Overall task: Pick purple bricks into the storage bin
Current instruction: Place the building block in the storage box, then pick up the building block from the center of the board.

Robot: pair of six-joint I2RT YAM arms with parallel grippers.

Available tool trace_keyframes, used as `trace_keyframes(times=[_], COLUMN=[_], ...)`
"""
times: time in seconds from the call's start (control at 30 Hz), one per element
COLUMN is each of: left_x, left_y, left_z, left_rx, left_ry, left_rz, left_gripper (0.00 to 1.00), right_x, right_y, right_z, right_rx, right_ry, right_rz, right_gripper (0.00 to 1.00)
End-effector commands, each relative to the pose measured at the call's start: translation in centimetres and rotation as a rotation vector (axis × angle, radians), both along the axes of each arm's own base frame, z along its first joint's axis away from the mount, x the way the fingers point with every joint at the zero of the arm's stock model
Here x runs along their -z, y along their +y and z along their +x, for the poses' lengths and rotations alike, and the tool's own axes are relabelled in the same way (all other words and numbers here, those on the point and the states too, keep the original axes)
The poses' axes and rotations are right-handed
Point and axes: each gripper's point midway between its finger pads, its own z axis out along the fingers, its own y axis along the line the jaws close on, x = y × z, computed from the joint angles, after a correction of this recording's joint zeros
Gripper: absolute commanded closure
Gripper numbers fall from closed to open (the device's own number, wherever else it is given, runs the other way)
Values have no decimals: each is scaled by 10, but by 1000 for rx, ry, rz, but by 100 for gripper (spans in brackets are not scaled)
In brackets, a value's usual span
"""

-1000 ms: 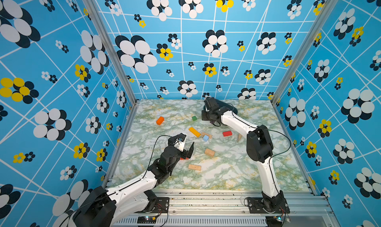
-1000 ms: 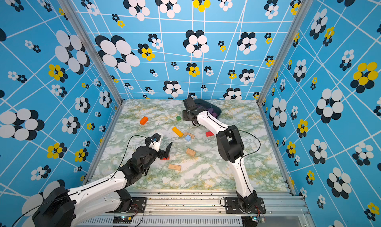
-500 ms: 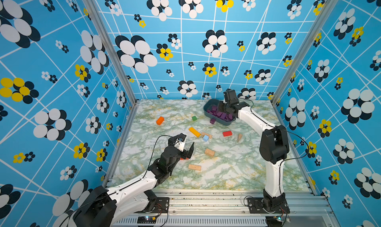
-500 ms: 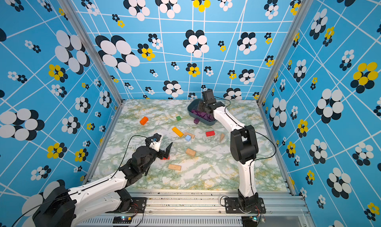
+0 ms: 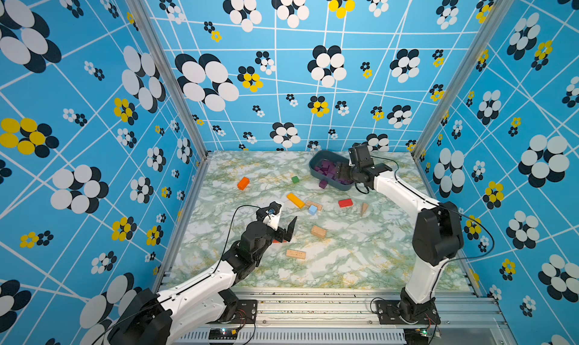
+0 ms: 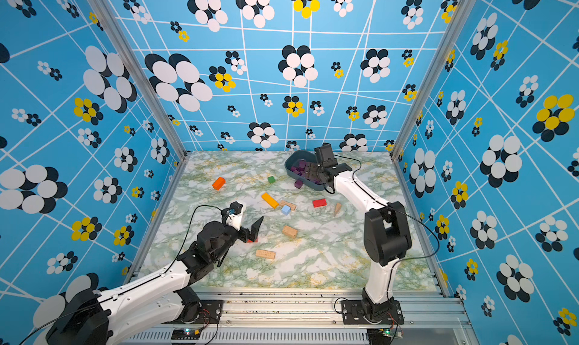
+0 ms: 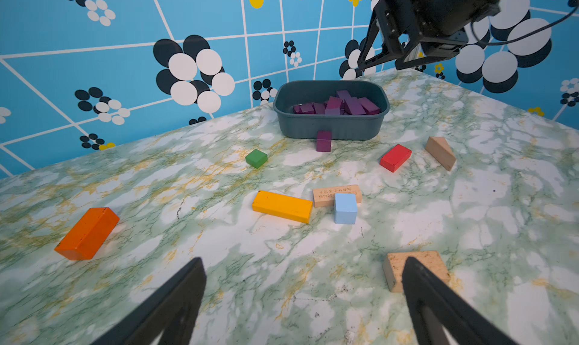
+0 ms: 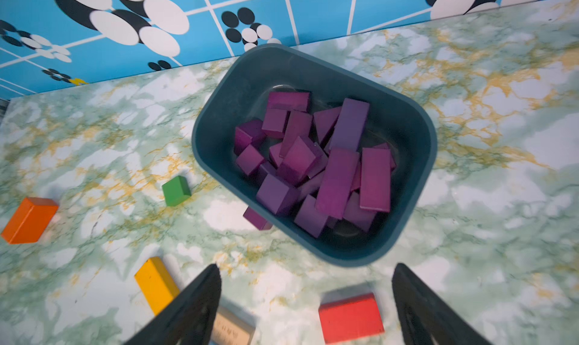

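I watch through two top views set high over the near edge, side by side, looking down and toward the far wall (image 5: 282, 77). Both top views hold the whole table (image 5: 360, 265) from well back. My left wrist view sits low over the near left of the table, just behind the left gripper (image 7: 302, 262). It faces far and right across the surface to the storage bin (image 7: 329, 127). My right wrist view hangs close over the far right, behind the right gripper (image 8: 305, 266), looking steeply down into that bin. Both wrist views share the bin, the green cube (image 7: 256, 158) and the red block (image 7: 395, 157).
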Motion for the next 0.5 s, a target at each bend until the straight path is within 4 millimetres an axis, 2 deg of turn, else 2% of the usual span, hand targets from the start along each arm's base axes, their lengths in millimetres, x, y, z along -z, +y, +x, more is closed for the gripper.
trace_keyframes(times=[0.0,0.1,0.17,0.27,0.33,0.47], left_x=[-6,-3,-5,-12,-10,6], left_y=[-16,-24,-31,-46,-53,-68], left_z=[4,17,25,36,49,81], left_rx=[65,59,55,81,63,44], left_ry=[37,69,96,101,112,144], left_rz=[-34,-20,-33,-68,-71,-39], left_gripper=[0,0,1,1,1,0], right_x=[-42,-45,-42,-25,-9,16], right_y=[1,-4,-8,-23,-34,-32], right_z=[-24,-54,-71,-90,-101,-121], right_rx=[-57,-106,-134,-97,-41,-52], right_ry=[-116,-160,-204,-237,-230,-204], right_rz=[62,71,76,99,145,224], right_gripper=[10,7,1,1,1,1])
